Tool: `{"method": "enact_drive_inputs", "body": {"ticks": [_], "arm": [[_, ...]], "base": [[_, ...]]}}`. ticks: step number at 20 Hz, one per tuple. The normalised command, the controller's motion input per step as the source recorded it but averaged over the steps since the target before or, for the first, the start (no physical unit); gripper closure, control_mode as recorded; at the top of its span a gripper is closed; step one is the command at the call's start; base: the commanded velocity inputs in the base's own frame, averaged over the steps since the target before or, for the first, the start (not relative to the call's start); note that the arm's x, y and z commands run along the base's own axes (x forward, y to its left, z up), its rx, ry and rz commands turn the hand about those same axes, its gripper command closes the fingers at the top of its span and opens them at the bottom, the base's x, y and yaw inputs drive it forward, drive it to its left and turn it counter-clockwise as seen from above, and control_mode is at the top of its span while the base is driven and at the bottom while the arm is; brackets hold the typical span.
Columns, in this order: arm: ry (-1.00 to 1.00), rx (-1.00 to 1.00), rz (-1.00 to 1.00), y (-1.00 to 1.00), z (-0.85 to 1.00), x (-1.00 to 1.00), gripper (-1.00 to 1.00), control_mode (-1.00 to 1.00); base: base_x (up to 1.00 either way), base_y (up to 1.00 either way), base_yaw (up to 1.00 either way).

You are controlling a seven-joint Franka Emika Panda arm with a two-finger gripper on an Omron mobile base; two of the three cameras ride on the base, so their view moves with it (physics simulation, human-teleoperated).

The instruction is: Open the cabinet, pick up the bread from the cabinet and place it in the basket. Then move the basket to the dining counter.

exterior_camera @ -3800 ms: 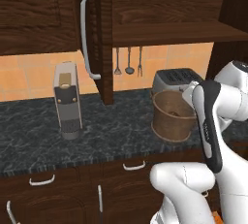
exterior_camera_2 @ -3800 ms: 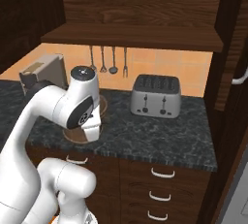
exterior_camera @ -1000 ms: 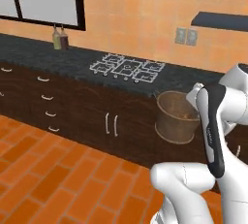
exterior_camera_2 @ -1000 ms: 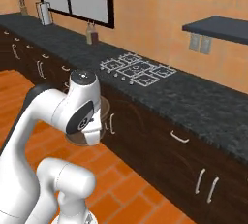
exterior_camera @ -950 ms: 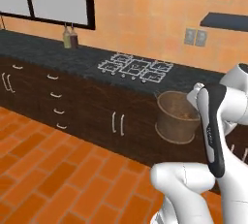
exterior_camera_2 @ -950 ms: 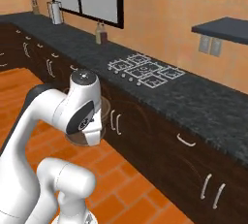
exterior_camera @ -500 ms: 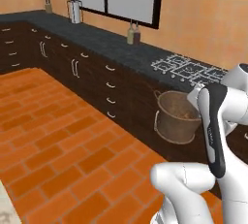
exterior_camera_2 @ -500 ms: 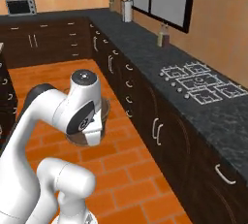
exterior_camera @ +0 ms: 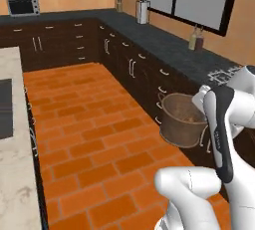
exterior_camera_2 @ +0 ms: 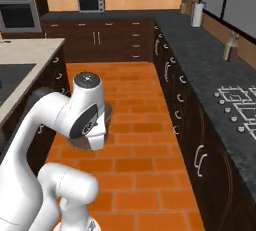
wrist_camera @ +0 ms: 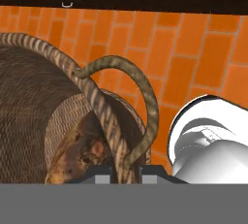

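Orange brick floor (exterior_camera: 89, 124), dining counter (exterior_camera: 12, 164) at left; gripper (wrist_camera: 125, 172) pinching the basket (exterior_camera: 182, 119) rim, held aloft, bread (wrist_camera: 80, 155) inside. No readable writing.

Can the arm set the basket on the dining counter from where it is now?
Probably not yet. The pincer holds the basket over the brick floor, and the dining counter lies across the aisle, seemingly out of reach.

Even, bright rendered light; no glare, faint shadows. Base views slightly soft; hand view sharper.
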Motion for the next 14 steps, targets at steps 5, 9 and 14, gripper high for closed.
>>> {"method": "enact_drive_inputs", "body": {"ticks": [5,9,14], "arm": [[0.0,0.0,0.0,0.0,0.0,0.0,1.0,1.0],[0.0,0.0,0.0,0.0,0.0,0.0,1.0,1.0],[0.0,0.0,0.0,0.0,0.0,0.0,1.0,1.0]], "base": [[0.71,0.12,0.39],[0.73,0.16,0.37],[0.19,0.0,0.69]]}}
